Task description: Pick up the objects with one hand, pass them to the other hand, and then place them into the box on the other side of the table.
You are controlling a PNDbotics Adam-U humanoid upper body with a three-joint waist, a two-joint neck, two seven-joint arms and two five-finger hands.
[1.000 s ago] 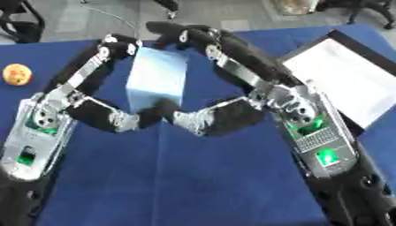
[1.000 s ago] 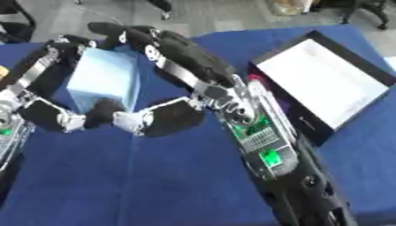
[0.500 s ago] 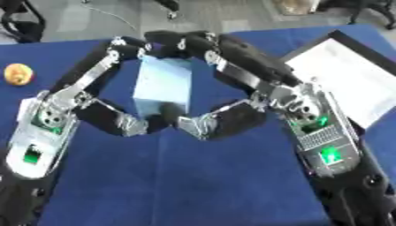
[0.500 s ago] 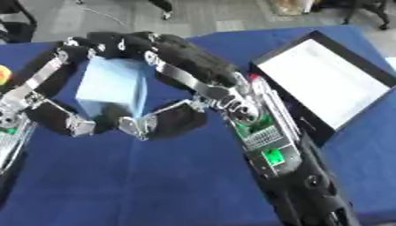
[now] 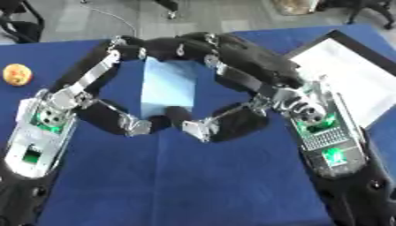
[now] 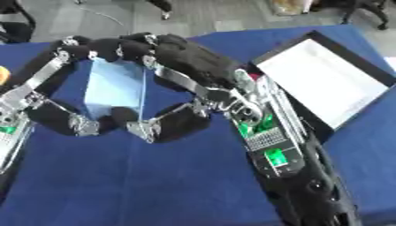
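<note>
Block: a pale blue rectangular block (image 5: 167,88) sits between the two hands above the blue tabletop (image 5: 193,176), its long side running away from the camera and its broad pale face turned up.
Block position: left of the tabletop's middle, well apart from the box; whether its underside touches the cloth cannot be told.
Left hand: the left hand (image 5: 116,70) comes in from the left, its fingers arched over the block's far end and its thumb curled in at the near end, so the block is enclosed on that side.
Right hand: the right hand (image 5: 232,75) comes in from the right and mirrors it, fingers curved across the block's far top edge and thumb bent toward the near end beside the left thumb.
Contact: the fingertips of both hands meet over the far end of the block; the two thumbs lie close together at the near end.
Box: a shallow black-rimmed box (image 6: 321,84) with a white inside lies on the right part of the tabletop, just beyond the right forearm.
Other thing: a small round orange object (image 5: 16,74) lies near the left edge of the tabletop, apart from the hands.
</note>
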